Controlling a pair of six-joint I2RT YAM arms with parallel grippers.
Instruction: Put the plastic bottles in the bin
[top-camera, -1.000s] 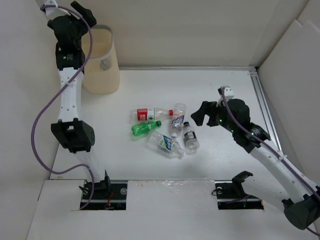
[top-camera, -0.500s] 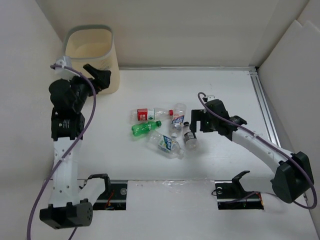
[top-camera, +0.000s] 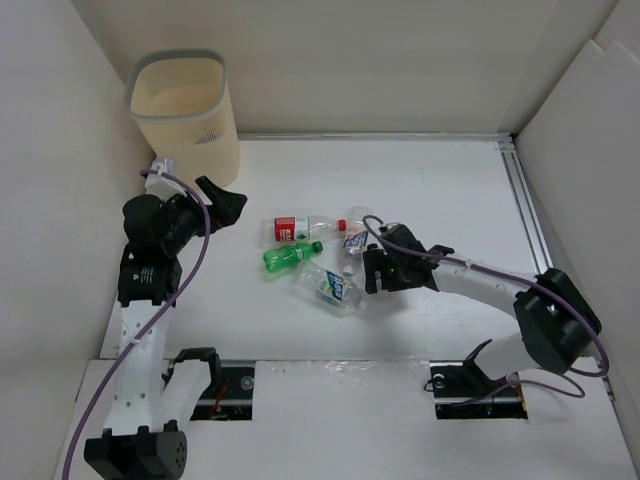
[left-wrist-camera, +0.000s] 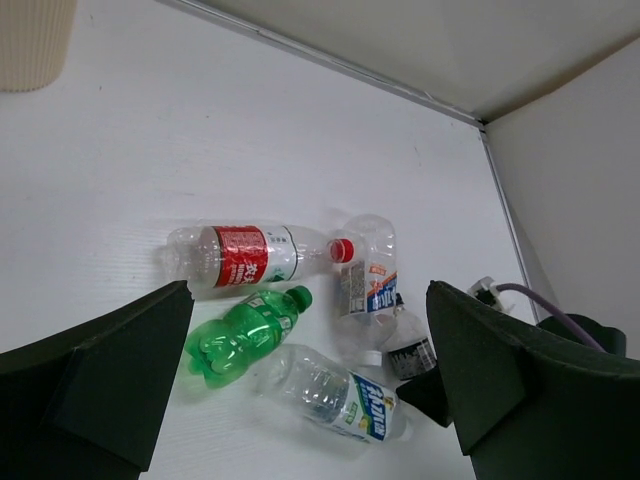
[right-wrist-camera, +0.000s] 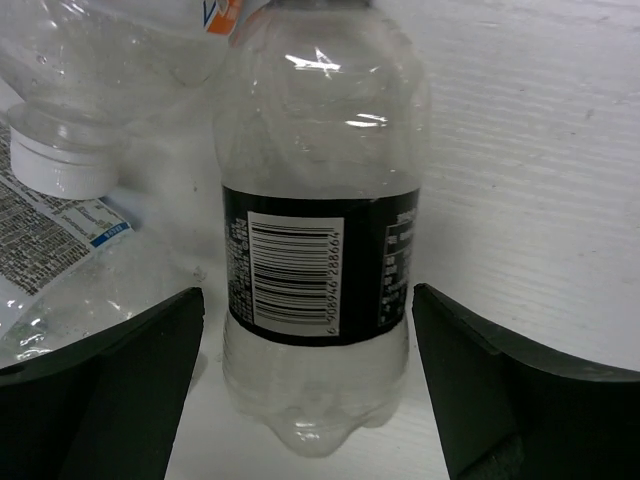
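The bin (top-camera: 185, 125) stands at the back left. Five small bottles lie in a cluster mid-table: red-labelled (top-camera: 292, 229), green (top-camera: 290, 256), blue-labelled (top-camera: 353, 236), green-white-labelled (top-camera: 331, 288) and black-labelled (right-wrist-camera: 315, 265). My right gripper (top-camera: 374, 274) is open, low over the table, its jaws either side of the black-labelled bottle's base (right-wrist-camera: 312, 400) without touching. My left gripper (top-camera: 226, 203) is open and empty, raised left of the cluster and pointing at it (left-wrist-camera: 310, 300). A white-labelled bottle shows.
Cream walls enclose the white table. A metal rail (top-camera: 525, 200) runs along the right side. The bin's lower corner shows in the left wrist view (left-wrist-camera: 30, 40). A white cap (right-wrist-camera: 55, 160) of a neighbouring bottle lies just left of the black-labelled one.
My left arm has swung down from above the bin to well above the table, left of the bottles. My right gripper has moved left and down until its jaws are either side of the black-labelled bottle.
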